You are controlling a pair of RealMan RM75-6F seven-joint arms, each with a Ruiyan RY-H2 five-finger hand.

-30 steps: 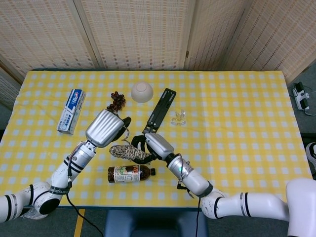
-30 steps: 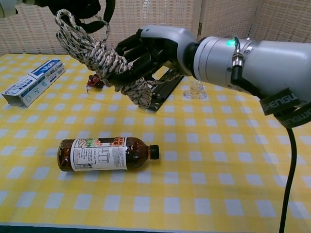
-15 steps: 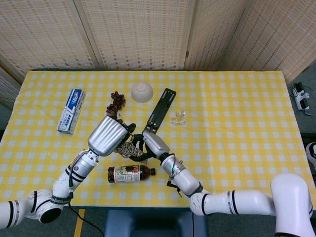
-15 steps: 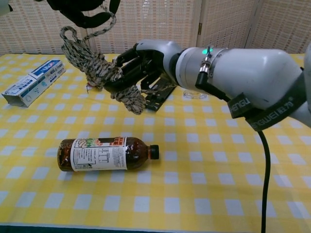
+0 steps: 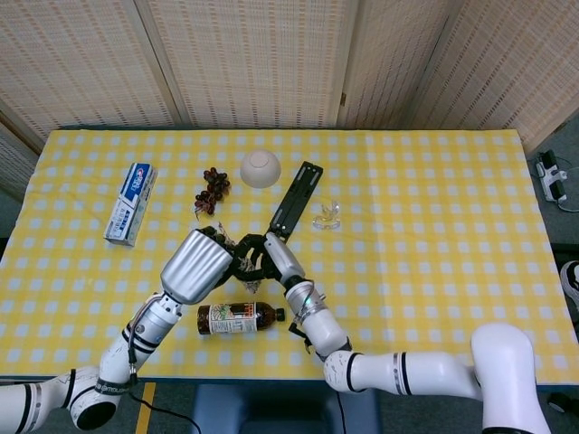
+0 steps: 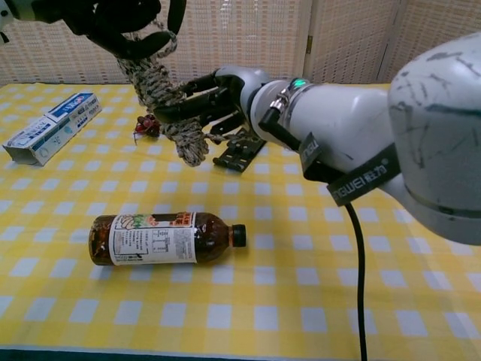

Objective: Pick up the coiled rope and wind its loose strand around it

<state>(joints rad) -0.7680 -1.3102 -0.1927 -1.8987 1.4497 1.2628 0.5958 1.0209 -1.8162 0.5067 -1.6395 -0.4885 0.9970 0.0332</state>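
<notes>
**Rope held above the table's near middle**

The coiled rope (image 6: pixel 165 101) hangs in the air between the left hand (image 6: pixel 124 22), above it, and the right hand (image 6: pixel 214 94), at its right side. Below them a bottle (image 6: pixel 161 238) lies on its side on the table (image 5: pixel 434 226). Behind, a box (image 5: pixel 130 203) sits at the far left; a berry cluster (image 5: pixel 211 187), bowl (image 5: pixel 261 168), flat bracket (image 5: pixel 295 202) and small clear piece (image 5: pixel 327 216) follow rightward.

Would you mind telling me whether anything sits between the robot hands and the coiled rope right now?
Nothing visible does. The left robot hand grips the coiled rope from above, the right robot hand holds its middle, and the bottle lies on the table below.
</notes>
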